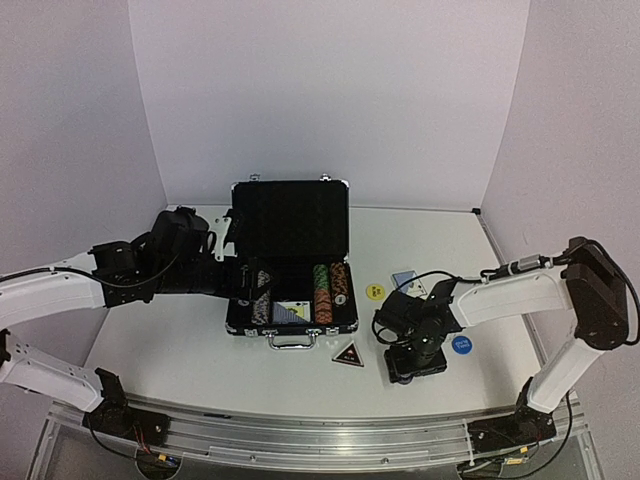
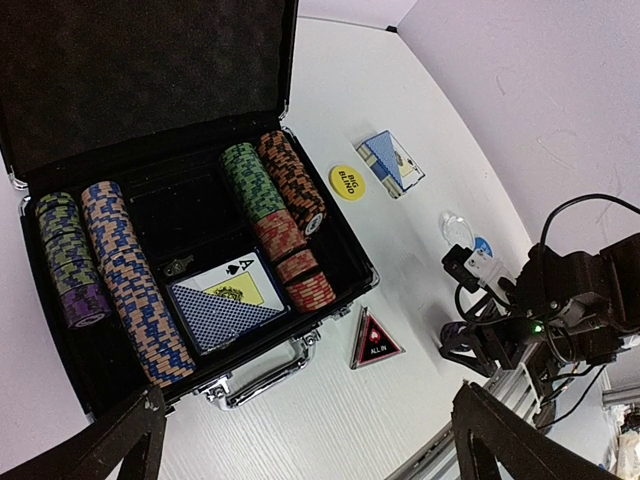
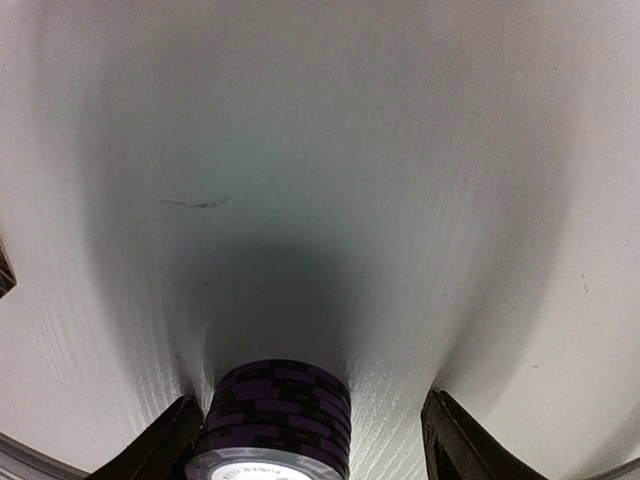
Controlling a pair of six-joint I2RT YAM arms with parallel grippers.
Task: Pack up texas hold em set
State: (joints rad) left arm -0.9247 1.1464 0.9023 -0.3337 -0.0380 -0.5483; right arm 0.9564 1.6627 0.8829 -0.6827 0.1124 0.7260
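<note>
Found the black briefcase open in the middle of the table, lid upright, handle toward the arms. Saw rows of striped poker chips lying on edge in the troughs at its left and right sides. Saw also a blue card deck in the near middle compartment, with an ace of spades showing beside it.

Noted several pieces outside the case, on its right: a yellow disc marked BIG BLIND, a second blue deck just beyond it, then a clear disc and a blue disc further right. Found the dark triangular marker flat on the table, just in front of the case's right corner.

Found the right gripper pointing down at the table between the marker and the blue disc, with a short stack of purple chips standing between its fingers. Observed the jaws partly open: one finger right at the side of the stack, touching or almost, could not tell which; a plain gap at the other finger. Not yet gripped.

Found the left gripper hovering at the left of the case, opened fully wide, holding nothing.
</note>
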